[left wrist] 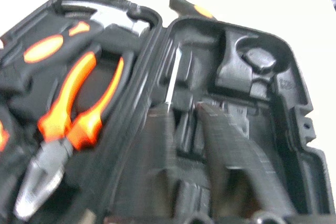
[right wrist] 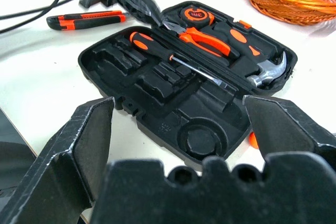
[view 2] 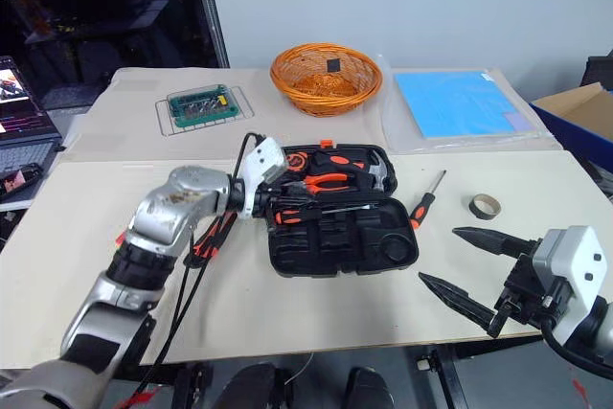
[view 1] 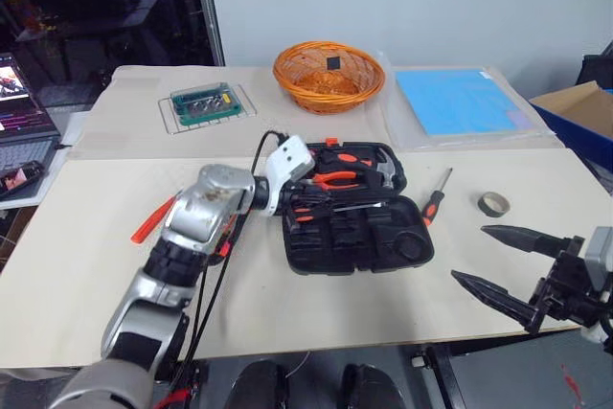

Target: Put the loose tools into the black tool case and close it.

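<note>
Head view: a pale table before a grey wall carries the open black tool case, long axis across it. Left wrist view: blurred, left tool pinched shut over the case's slots. Right wrist view: right tool spread wide, empty; one screwdriver slotted lengthwise.

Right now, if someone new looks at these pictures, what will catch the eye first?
The open black tool case in the middle of the table, with orange-handled pliers and a hammer in its far half. The left gripper reaches into its left end, beside a slotted screwdriver. Behind stands an orange wicker basket.
</note>
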Tool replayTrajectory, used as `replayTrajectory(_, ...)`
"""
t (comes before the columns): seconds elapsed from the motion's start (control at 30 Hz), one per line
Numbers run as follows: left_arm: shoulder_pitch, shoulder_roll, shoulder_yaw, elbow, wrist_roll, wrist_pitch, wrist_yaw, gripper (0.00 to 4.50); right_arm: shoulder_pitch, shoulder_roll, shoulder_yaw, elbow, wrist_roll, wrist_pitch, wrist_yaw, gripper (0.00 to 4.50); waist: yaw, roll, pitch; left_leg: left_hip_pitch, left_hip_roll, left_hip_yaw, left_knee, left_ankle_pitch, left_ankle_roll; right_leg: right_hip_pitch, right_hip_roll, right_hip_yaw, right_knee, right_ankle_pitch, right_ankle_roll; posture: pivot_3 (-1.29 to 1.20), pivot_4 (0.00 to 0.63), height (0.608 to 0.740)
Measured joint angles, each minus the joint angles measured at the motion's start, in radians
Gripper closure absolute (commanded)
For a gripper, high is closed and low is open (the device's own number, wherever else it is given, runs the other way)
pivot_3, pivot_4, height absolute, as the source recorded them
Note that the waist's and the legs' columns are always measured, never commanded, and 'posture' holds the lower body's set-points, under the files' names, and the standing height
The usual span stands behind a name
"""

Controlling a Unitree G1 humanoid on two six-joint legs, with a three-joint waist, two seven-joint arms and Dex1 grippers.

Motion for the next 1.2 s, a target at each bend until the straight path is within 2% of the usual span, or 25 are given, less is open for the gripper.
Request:
replayTrajectory(0.07, 0.024, -0.045, 0.006, 0.023, 0.015, -0.035, 0.074, 4.43, -0.014, -0.001, 0.003, -0.001, 0.0, 0.0, -0.001, 0.0, 0.001, 0.0, 0.0, 0.0, 0.0, -0.001, 0.002, 0.0, 0.001, 0.0, 0.0, 0.0, 0.0, 0.001, 0.0, 0.0, 0.15, 0.74)
replayTrajectory(0.2, 0.039, -0.052, -0.027, 0.067, 0.076, -0.059, 0.147, 4.43, -0.015, -0.002, 0.003, -0.001, 0.0, 0.0, -0.002, 0.0, 0.0, 0.001, 0.0, 0.0, 0.0, -0.001, 0.002, -0.001, 0.001, 0.0, 0.0, 0.0, 0.0, 0.001, 0.0, 0.0, 0.15, 0.74)
replayTrajectory(0.3, 0.025, -0.057, -0.084, 0.097, 0.125, -0.073, 0.177, 4.43, -0.015, -0.005, 0.007, -0.001, -0.004, 0.0, -0.002, 0.0, 0.002, 0.002, -0.002, 0.002, 0.0, -0.001, 0.002, -0.001, 0.002, 0.002, 0.0, 0.0, 0.0, 0.001, 0.0, 0.0, 0.15, 0.74)
replayTrajectory(0.37, 0.007, -0.054, -0.122, 0.112, 0.158, -0.073, 0.18, 4.43, -0.016, -0.009, 0.009, -0.001, -0.003, 0.002, -0.004, 0.0, 0.002, 0.004, -0.004, 0.005, 0.0, -0.001, 0.002, -0.006, 0.01, 0.003, 0.0, 0.0, 0.0, 0.001, 0.0, 0.0, 0.15, 0.74)
replayTrajectory(0.47, 0.005, -0.047, -0.133, 0.113, 0.177, -0.074, 0.179, 4.43, -0.02, -0.018, 0.011, -0.004, -0.001, 0.007, -0.013, 0.0, -0.001, 0.008, -0.009, 0.007, 0.0, -0.001, 0.002, -0.007, 0.011, 0.003, -0.001, 0.001, -0.001, 0.001, 0.0, 0.0, 0.15, 0.74)
replayTrajectory(0.7, 0.07, -0.025, -0.095, 0.048, 0.15, -0.11, 0.163, 4.43, -0.043, -0.021, 0.042, -0.009, -0.008, 0.067, -0.128, 0.0, -0.006, 0.013, -0.014, 0.006, 0.0, 0.001, -0.002, -0.006, 0.008, 0.002, -0.001, 0.004, 0.0, 0.001, 0.0, 0.0, 0.15, 0.74)
replayTrajectory(0.8, 0.14, -0.063, -0.002, -0.007, 0.031, -0.115, 0.14, 4.43, -0.085, -0.021, 0.051, -0.011, -0.034, 0.122, -0.235, 0.0, -0.005, 0.012, -0.013, 0.003, 0.0, 0.001, -0.002, -0.002, 0.0, -0.001, -0.001, 0.005, 0.0, 0.001, 0.0, 0.0, 0.15, 0.74)
replayTrajectory(0.87, 0.146, -0.062, 0.066, -0.112, -0.075, -0.064, 0.111, 3.91, -0.077, -0.036, 0.051, -0.016, -0.055, 0.192, -0.307, 0.0, -0.002, 0.012, -0.013, 0.001, 0.0, 0.0, -0.001, -0.001, 0.0, -0.002, -0.001, 0.003, 0.0, 0.001, 0.0, 0.0, 0.15, 0.74)
replayTrajectory(0.9, 0.146, -0.057, 0.088, -0.154, -0.11, -0.041, 0.101, 3.81, -0.068, -0.051, 0.051, -0.02, -0.075, 0.22, -0.329, 0.0, 0.0, 0.013, -0.013, 0.001, 0.0, 0.001, -0.001, -0.001, 0.0, -0.002, -0.002, 0.003, 0.0, 0.001, 0.0, 0.0, 0.15, 0.74)
replayTrajectory(1.0, 0.15, 0.0, 0.119, -0.288, -0.214, 0.029, 0.044, 2.71, -0.158, -0.108, 0.104, 0.016, -0.093, 0.413, -0.458, 0.0, -0.009, 0.013, -0.013, 0.001, 0.0, 0.001, 0.0, -0.002, 0.0, 0.0, -0.002, 0.003, -0.001, 0.001, 0.0, 0.0, 0.15, 0.74)
replayTrajectory(1.07, 0.158, 0.022, 0.123, -0.333, -0.277, 0.077, 0.019, 1.93, -0.327, -0.085, 0.174, 0.093, -0.069, 0.549, -0.54, 0.0, -0.021, 0.012, -0.013, 0.001, 0.0, 0.001, 0.002, -0.002, 0.001, 0.0, -0.001, 0.003, -0.001, 0.002, -0.001, 0.0, 0.15, 0.74)
replayTrajectory(1.17, 0.157, 0.063, 0.124, -0.38, -0.338, 0.119, -0.008, 0.81, -0.616, 0.022, 0.27, 0.246, -0.064, 0.763, -0.68, 0.0, -0.032, 0.013, -0.012, 0.001, 0.001, 0.001, 0.001, 0.001, 0.0, -0.001, 0.001, 0.003, 0.0, 0.003, -0.003, 0.0, 0.15, 0.74)
replayTrajectory(1.2, 0.155, 0.072, 0.123, -0.384, -0.349, 0.12, -0.015, 0.81, -0.663, 0.052, 0.279, 0.28, -0.07, 0.794, -0.705, 0.0, -0.034, 0.013, -0.012, 0.001, 0.001, 0.001, 0.001, 0.001, 0.0, -0.002, 0.002, 0.003, 0.0, 0.003, -0.004, 0.0, 0.15, 0.74)
